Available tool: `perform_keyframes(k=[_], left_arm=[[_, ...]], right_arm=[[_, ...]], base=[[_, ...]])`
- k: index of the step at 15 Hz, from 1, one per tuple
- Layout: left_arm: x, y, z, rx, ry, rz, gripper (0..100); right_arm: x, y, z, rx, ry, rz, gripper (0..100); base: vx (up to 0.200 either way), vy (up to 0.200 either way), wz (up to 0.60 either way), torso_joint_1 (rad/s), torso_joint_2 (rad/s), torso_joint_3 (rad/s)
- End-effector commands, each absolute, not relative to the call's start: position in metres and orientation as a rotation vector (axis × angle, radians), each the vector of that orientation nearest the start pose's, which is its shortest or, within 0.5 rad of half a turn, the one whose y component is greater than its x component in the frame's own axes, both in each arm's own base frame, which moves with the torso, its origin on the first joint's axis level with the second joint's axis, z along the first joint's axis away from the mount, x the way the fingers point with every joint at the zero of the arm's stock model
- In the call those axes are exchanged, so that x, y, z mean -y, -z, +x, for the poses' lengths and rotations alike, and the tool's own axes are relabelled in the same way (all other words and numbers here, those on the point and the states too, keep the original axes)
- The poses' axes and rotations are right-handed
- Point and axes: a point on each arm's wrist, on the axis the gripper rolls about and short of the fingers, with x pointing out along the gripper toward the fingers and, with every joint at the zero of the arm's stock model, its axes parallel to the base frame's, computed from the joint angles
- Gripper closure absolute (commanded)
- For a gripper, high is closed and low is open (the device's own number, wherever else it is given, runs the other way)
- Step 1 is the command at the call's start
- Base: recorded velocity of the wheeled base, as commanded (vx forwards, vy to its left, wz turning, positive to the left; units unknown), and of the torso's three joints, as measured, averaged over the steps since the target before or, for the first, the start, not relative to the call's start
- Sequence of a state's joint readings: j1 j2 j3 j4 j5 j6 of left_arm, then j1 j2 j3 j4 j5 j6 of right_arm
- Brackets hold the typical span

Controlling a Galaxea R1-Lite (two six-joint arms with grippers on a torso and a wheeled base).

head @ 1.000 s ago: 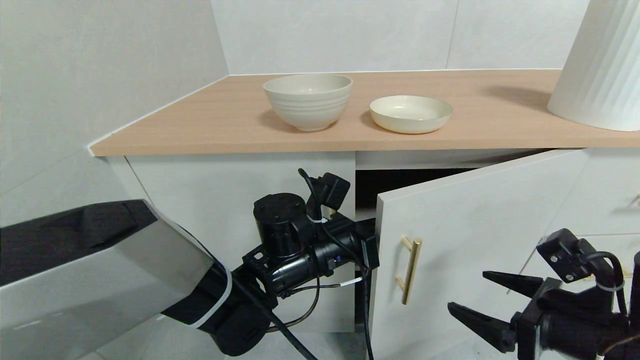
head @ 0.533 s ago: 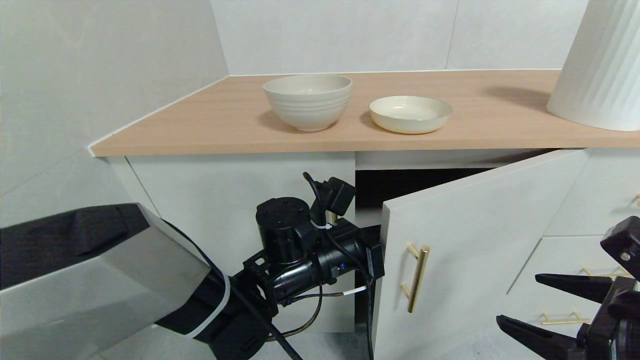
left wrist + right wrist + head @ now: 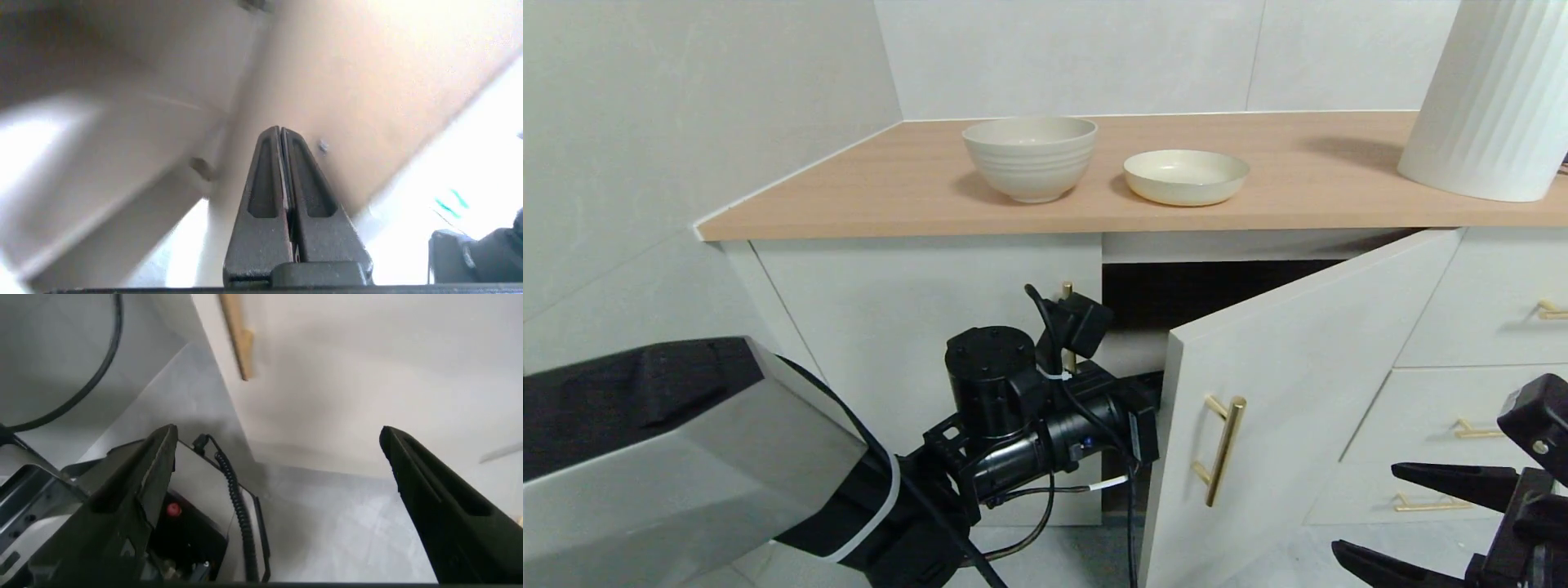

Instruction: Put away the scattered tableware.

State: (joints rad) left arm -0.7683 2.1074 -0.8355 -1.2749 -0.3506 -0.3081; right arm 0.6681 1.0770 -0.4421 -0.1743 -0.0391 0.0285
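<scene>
The left gripper (image 3: 280,139) is seen with its 2 fingers pressed together and nothing held between them. In its own wrist view the joined tips are pointed along a pale panel with a tan surface beside it, and contact with either cannot be told. In the head view the left wrist is placed at the free edge of the door (image 3: 1290,384), in the dark opening between that door and the shut panel (image 3: 915,327) on its left, and the fingers are hidden behind the door edge. The door is swung partly open, with its brass handle (image 3: 1223,451) facing outward.

The right gripper (image 3: 1364,508) is held low at the right, in front of the drawers (image 3: 1470,392) and apart from the door. Its 2 fingers are spread wide, and nothing is held or touched.

On the counter (image 3: 874,204), above the cabinet, 2 pieces of tableware are set. A deep ribbed bowl (image 3: 1030,158) is stood upright, and a shallow plate (image 3: 1186,175) is laid near it on its right, not touching. A tall white ribbed vessel (image 3: 1486,98) is stood farther right on the counter, well apart from the plate
</scene>
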Motion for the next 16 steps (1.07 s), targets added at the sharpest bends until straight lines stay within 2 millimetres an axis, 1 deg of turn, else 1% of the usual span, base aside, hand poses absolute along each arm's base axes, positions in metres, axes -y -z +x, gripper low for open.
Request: perform_keyframes(k=[1, 5, 8, 10, 13, 16], left_arm=[[0.269, -0.112, 0.266, -0.173, 1.111, -0.275, 100], [0.274, -0.104, 0.269, -0.185, 1.11, -0.272, 100], [0.282, -0.094, 0.277, -0.184, 1.11, -0.273, 100], [0.286, -0.089, 0.276, -0.191, 1.119, -0.273, 100], [0.287, -0.088, 0.275, -0.193, 1.121, -0.272, 100], [0.291, -0.083, 0.279, -0.175, 1.109, -0.275, 100]], right_arm=[[-0.083, -0.175, 0.107, -0.45, -0.613, -0.137, 0], [-0.085, -0.174, 0.105, -0.456, -0.63, -0.145, 0], [-0.085, -0.174, 0.105, -0.458, -0.632, -0.145, 0], [-0.086, -0.173, 0.105, -0.459, -0.633, -0.146, 0], [-0.086, -0.173, 0.105, -0.459, -0.636, -0.146, 0], [-0.086, -0.174, 0.105, -0.457, -0.635, -0.147, 0]], base=[[-0.2, 0.0, 0.0, -0.002, 0.0, 0.007], [0.0, 0.0, 0.0, 0.0, 0.0, 0.0], [0.0, 0.0, 0.0, 0.0, 0.0, 0.0], [0.0, 0.0, 0.0, 0.0, 0.0, 0.0], [-0.2, 0.0, 0.0, 0.006, 0.0, 0.004], [0.0, 0.0, 0.0, 0.0, 0.0, 0.0]])
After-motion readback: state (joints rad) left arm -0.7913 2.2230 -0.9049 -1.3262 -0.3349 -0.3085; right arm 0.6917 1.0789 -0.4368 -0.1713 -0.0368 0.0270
